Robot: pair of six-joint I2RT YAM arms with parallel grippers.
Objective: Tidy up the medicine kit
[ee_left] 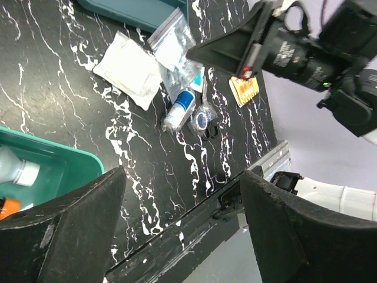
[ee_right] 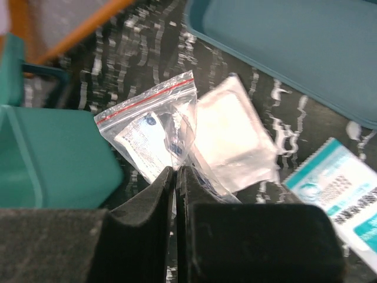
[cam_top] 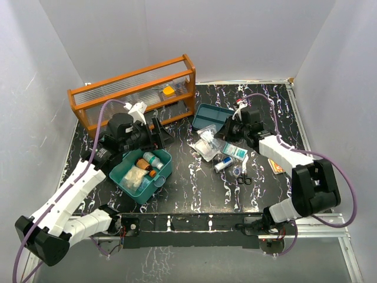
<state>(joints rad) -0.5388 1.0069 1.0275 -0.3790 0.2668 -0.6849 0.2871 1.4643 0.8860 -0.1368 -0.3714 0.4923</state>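
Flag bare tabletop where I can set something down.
Free: the strip between the teal box and the scissors, running to the near edge; the back right corner past the tray insert. Crowded: zip bag, gauze pad and carton piled right of centre.

Bright, even light; blurry right-wrist close-up

Right pincer [ee_right: 175, 172] tight on zip bag [ee_right: 150, 124]
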